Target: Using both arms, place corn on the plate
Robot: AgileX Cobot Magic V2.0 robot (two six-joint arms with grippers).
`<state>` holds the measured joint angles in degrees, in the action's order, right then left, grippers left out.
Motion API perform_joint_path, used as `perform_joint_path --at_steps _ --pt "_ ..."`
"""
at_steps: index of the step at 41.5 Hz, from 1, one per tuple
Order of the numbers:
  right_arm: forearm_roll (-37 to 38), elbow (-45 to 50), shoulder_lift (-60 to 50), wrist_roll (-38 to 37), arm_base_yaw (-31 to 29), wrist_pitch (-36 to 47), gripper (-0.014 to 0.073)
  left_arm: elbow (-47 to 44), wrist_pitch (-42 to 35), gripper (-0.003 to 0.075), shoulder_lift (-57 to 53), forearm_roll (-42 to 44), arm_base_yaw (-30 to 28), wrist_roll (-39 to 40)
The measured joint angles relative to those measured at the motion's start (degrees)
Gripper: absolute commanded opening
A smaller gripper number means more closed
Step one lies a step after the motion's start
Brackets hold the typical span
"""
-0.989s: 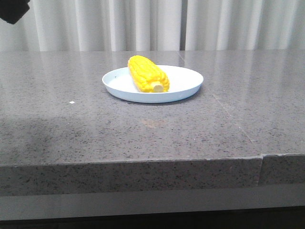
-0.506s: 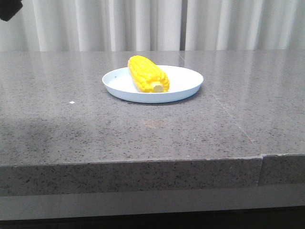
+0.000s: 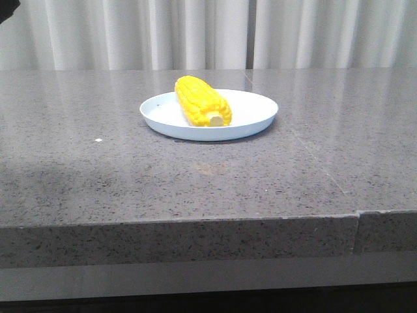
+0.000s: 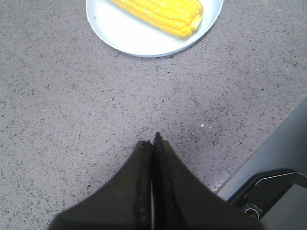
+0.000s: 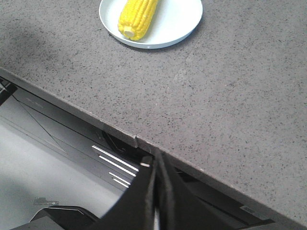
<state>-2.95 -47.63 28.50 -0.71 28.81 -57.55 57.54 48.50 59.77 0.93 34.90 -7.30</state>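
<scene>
On the plate lies the corn, well apart from the left claw.

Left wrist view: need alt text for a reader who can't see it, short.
A bright yellow corn cob lies on a round pale-blue-white plate on a speckled grey stone table. The black left gripper is shut and empty, over bare table and apart from the plate. A tiny white speck sits on the table near the gripper tips.
</scene>
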Motion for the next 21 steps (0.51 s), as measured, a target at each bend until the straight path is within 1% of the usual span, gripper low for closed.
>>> perform_joint_path --at_steps 14,21 --pt "0.0 0.0 0.0 0.0 0.0 0.0 -0.012 -0.1 -0.1 -0.002 0.0 0.0 0.3 0.0" --pt "0.0 0.0 -0.1 0.1 0.0 0.0 -0.012 -1.7 -0.3 -0.002 -1.5 -0.1 0.2 0.0"
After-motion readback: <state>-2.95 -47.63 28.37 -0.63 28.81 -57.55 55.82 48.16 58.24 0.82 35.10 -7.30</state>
